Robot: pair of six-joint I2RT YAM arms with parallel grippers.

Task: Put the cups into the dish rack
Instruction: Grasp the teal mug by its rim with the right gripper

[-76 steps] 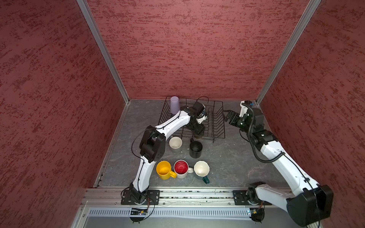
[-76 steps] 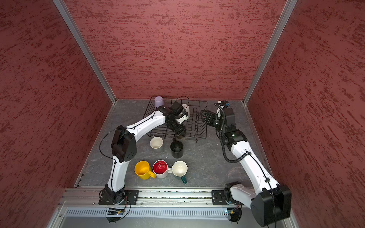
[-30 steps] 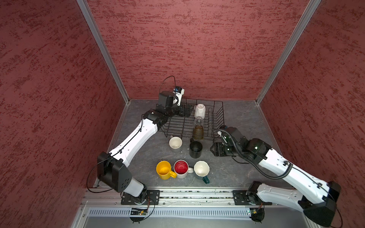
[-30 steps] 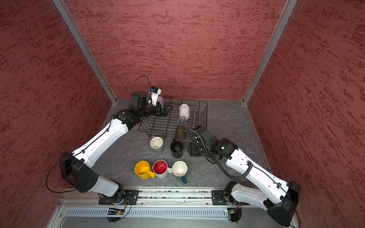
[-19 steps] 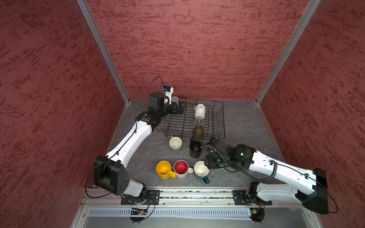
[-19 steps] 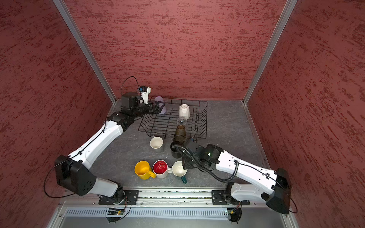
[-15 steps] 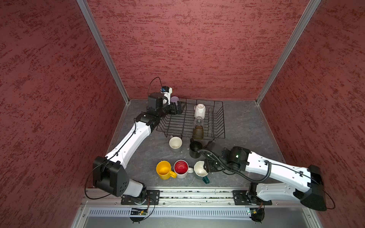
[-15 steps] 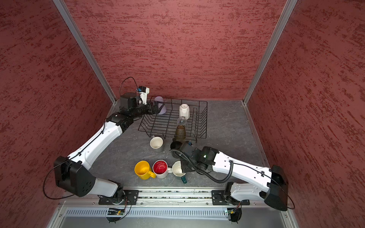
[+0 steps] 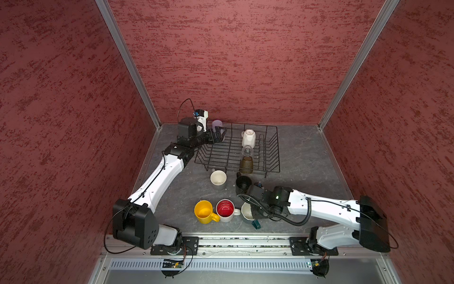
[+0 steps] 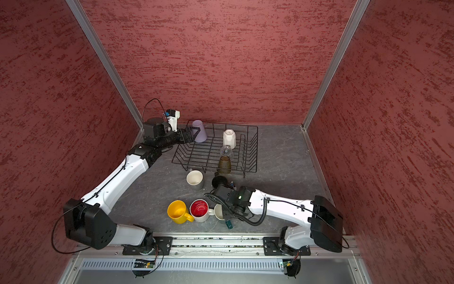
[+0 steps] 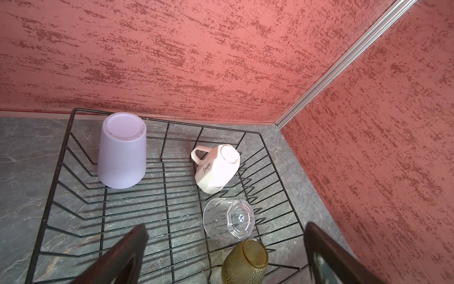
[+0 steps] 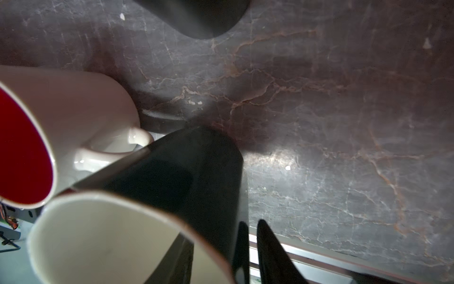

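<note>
Right tool [image 12: 224, 231] straddles the teal mug [image 12: 196, 172] rim; we cannot tell its grip. Next, probably: clamp, lift to rack [image 9: 278, 150].

Your left gripper [image 10: 190, 134]: hanging with jaws wide apart, high up and well short of the upturned lavender tapered tumbler [image 10: 200, 132] in the black wire dish rack [image 10: 257, 150].
Your right gripper [image 10: 224, 216]: hovering on the cream-lined dark teal mug [image 10: 218, 211].
</note>
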